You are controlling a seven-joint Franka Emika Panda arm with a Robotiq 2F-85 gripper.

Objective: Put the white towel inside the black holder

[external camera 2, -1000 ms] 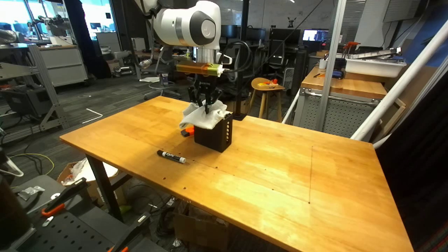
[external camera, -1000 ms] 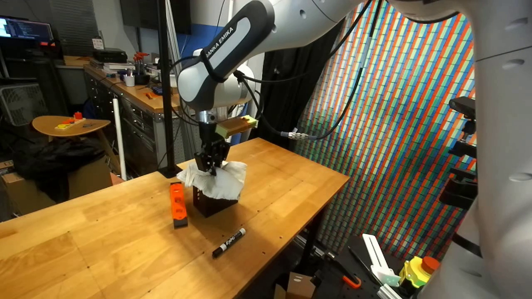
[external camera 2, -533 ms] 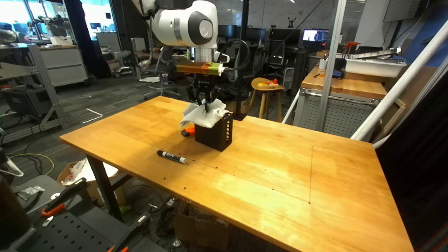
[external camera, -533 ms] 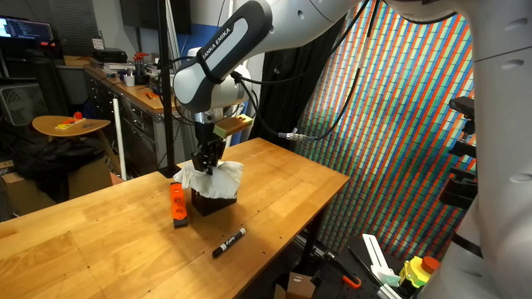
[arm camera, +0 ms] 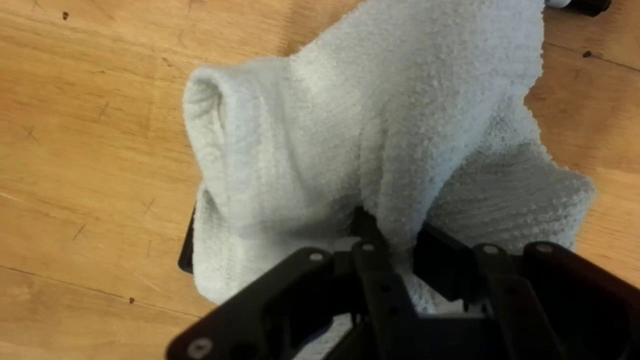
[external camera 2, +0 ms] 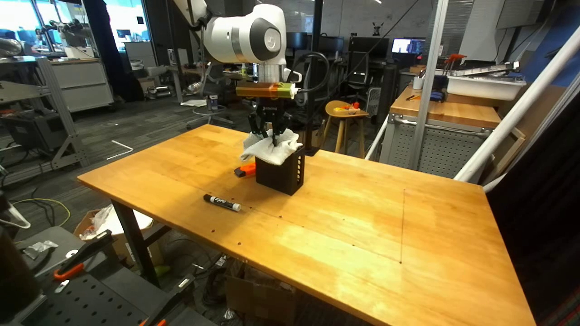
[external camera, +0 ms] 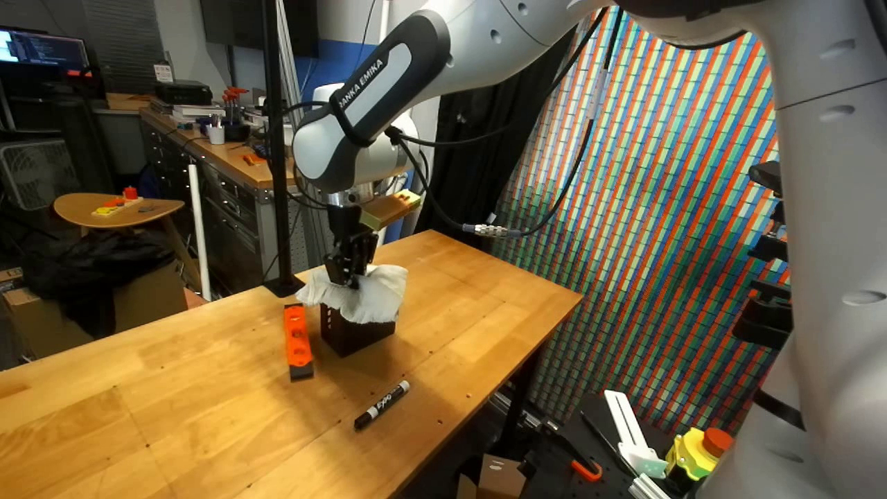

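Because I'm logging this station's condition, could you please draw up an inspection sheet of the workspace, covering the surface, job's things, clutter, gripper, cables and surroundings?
Surface: wooden table with small dark holes.
Job's things: white towel draped over the top of the black holder, edges overhanging; how much is inside cannot be told.
Clutter: black marker and orange level on the table, both apart from the black holder.
Gripper: closed on a fold of the white towel.
Cables: black cable hangs looped beside the arm, with a metal connector in it.
Surroundings: wooden stool, lit monitor, multicoloured panel, red-and-yellow button.
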